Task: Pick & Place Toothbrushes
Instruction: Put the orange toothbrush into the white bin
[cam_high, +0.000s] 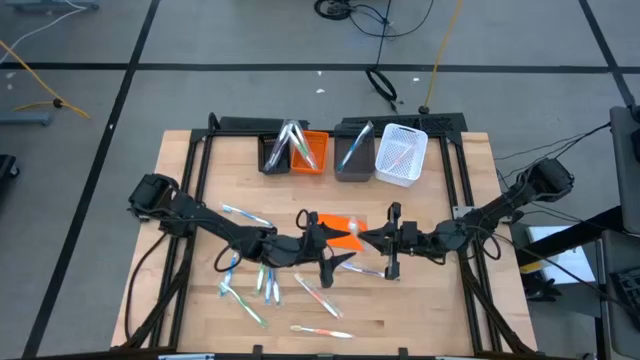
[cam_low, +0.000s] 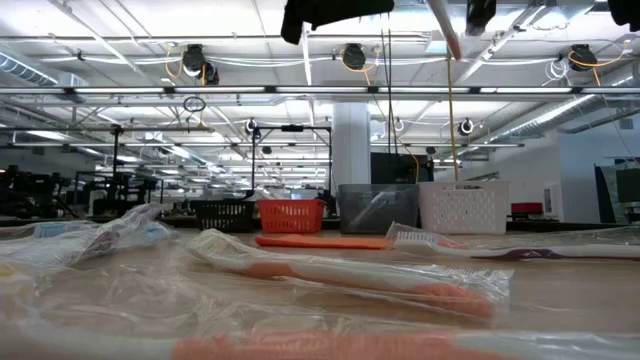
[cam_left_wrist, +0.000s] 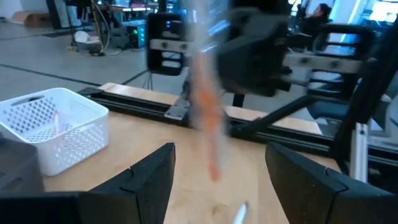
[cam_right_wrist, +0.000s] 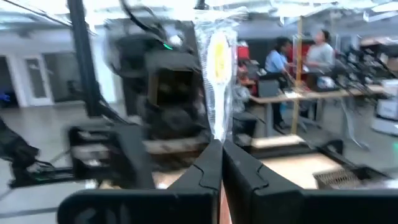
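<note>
The right hand (cam_right_wrist: 221, 163) is gripping a wrapped toothbrush (cam_right_wrist: 217, 74) upright over the orange sheet (cam_high: 345, 228). The left hand (cam_left_wrist: 217, 177) is standing open just beside it, facing the brush, ready for handover.

Floor (cam_high: 250, 35): grey panels with dark seams are lying around the table, cables trailing across them.
Ceiling (cam_low: 120, 40): pipes and beams are running overhead, lamps hanging from them.
Column (cam_low: 351, 150): a white one is standing mid-room.
Desk (cam_right_wrist: 292, 94): people are standing behind it.
</note>
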